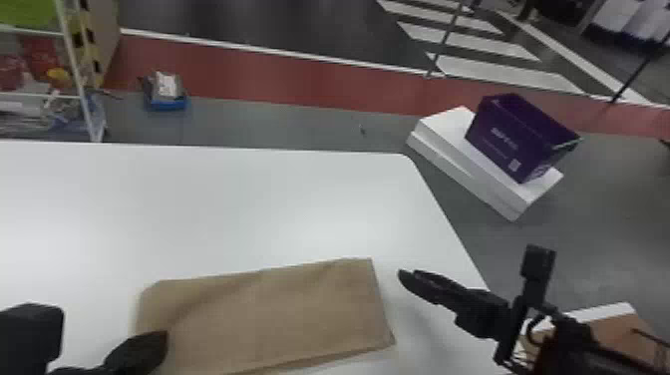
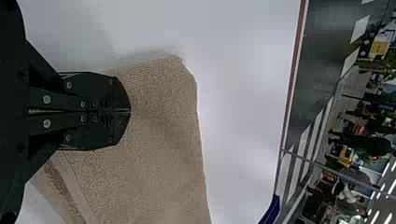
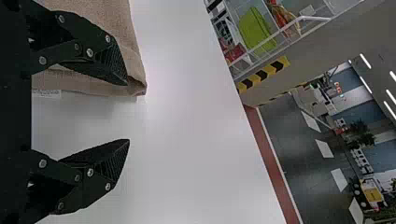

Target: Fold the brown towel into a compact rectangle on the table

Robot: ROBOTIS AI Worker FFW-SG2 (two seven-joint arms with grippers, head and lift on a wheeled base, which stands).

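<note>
White table (image 1: 239,199): under the brown towel (image 1: 279,314) and reaching past its far edge.
Purple box (image 1: 508,134): beyond the towel and off to its right, on white cartons (image 1: 443,129).
Brown towel: flat on the table, folded into a long strip, with layers showing at the near edge; by the look of it, about halfway to a compact rectangle.
Left gripper (image 2: 130,111): fingers together over the towel's left end; impossible to tell whether any cloth is pinched between.
Right gripper (image 3: 127,112): fingers well apart, just off the towel's right end, with the far corner beside one fingertip.
Fold in hand: probably taking up the right end to carry across toward the left.
Right end: best caught a little in from the corner, low to the table, with every layer between the fingers before closing; otherwise likely to peel apart.
Left end: worth steadying with light pressure only, to avoid dragging the strip askew.
Carry: low and slow, keeping the edges parallel; lay down gently, then open wide before backing off.
Near edge: slightly uneven layers, so worth squaring before any final press.
</note>
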